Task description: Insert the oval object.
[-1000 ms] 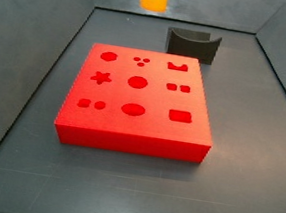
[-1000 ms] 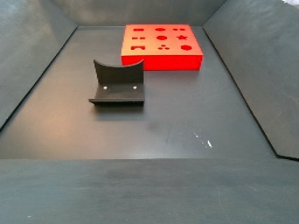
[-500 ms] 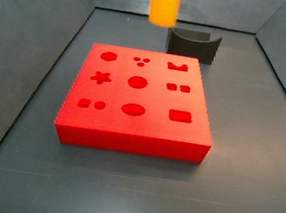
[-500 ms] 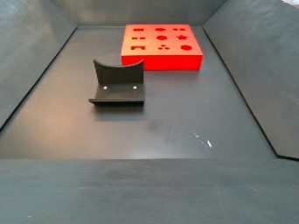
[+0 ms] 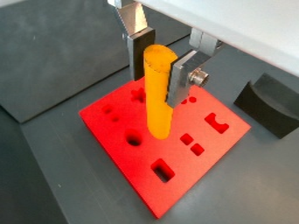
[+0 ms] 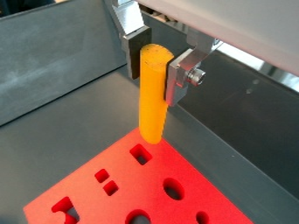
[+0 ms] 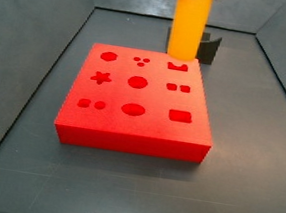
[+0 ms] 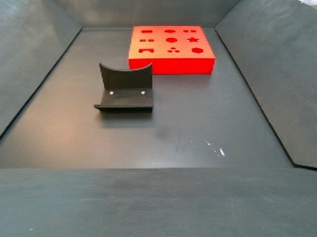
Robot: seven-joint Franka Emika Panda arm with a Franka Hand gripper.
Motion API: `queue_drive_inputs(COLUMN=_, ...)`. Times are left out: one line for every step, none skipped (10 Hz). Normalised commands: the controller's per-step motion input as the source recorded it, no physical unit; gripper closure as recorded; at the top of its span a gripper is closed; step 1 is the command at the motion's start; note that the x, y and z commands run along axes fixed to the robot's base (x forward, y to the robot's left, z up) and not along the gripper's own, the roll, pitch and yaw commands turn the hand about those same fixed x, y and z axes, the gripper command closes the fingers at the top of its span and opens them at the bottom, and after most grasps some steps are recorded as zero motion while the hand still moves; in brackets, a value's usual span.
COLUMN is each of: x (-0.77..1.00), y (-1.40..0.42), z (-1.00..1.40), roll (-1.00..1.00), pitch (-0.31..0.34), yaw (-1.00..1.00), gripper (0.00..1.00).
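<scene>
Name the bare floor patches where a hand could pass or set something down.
Free: the wide dark floor in front of the fixture, and strips beside the red block. Crowded: above the block, where the claw holds the oval object.

Both side views (opposite ends) share the red block [image 7: 139,100]; wrist views look down close
</scene>
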Motion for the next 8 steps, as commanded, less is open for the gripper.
queue_drive_inputs(x=-0.19, y=0.00, z=-0.73, roll=0.00, pitch=0.060, yaw=0.42, gripper=1.00)
queue_drive_inputs(x=-0.27, y=0.00, z=-0.63, roll=-0.13, pitch=0.034, yaw=0.55, gripper=1.00)
queue_drive_inputs(x=-0.30, y=0.00, z=-0.57, roll=-0.06, pitch=0.000, yaw=0.53, gripper=1.00)
queue_drive_inputs(x=-0.37, y=0.00, z=-0.53, roll=-0.13, pitch=0.000, yaw=0.43, gripper=1.00)
queue_drive_inputs(x=-0.32, y=0.02, z=-0.50, roll=-0.11, pitch=-0.017, yaw=0.37, gripper=1.00)
queue_drive_inputs(x=-0.24, y=0.00, z=-0.36, roll=-0.09, pitch=-0.060, yaw=0.27, gripper=1.00)
queue_drive_inputs(x=-0.12, y=0.00, z=-0.26, roll=-0.03, pitch=-0.077, yaw=0.15, gripper=1.00)
queue_drive_inputs(x=0.00, y=0.00, z=-0.19, roll=0.00, pitch=-0.069, yaw=0.00, gripper=1.00)
